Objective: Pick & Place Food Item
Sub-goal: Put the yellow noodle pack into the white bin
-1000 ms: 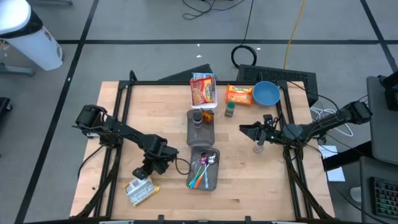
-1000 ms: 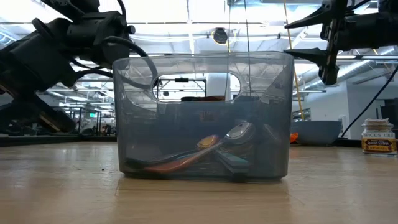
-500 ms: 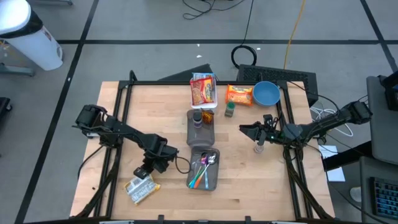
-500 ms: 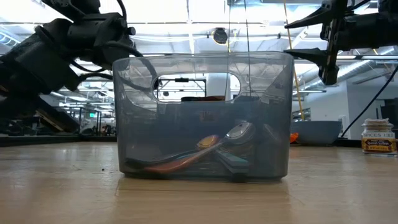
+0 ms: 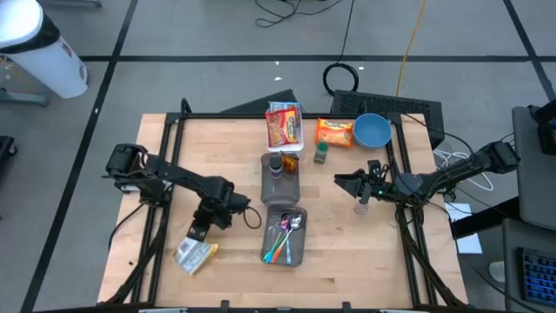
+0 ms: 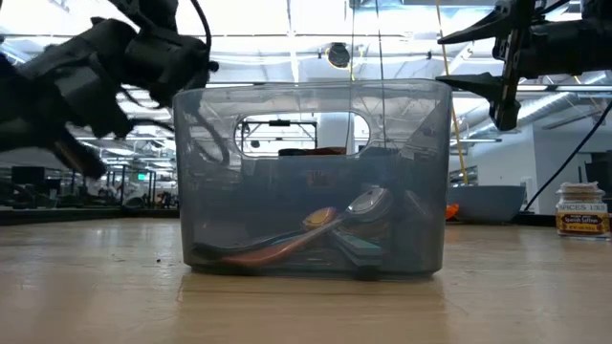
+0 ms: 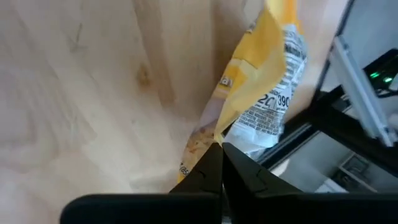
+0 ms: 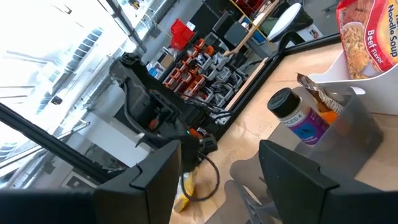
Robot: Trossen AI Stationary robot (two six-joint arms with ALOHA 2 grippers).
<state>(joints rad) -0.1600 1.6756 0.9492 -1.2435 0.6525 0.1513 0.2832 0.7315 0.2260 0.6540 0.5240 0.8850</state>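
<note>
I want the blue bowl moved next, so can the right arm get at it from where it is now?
Probably yes. The blue bowl sits uncovered at the table's far right corner, and the right gripper hangs open and empty nearby with nothing between them.

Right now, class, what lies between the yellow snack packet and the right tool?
In the high view, the grey cutlery bin lies between the yellow snack packet and right tool.

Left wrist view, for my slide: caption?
Left gripper shut on a yellow snack packet, lifting it above the wooden table.
</note>
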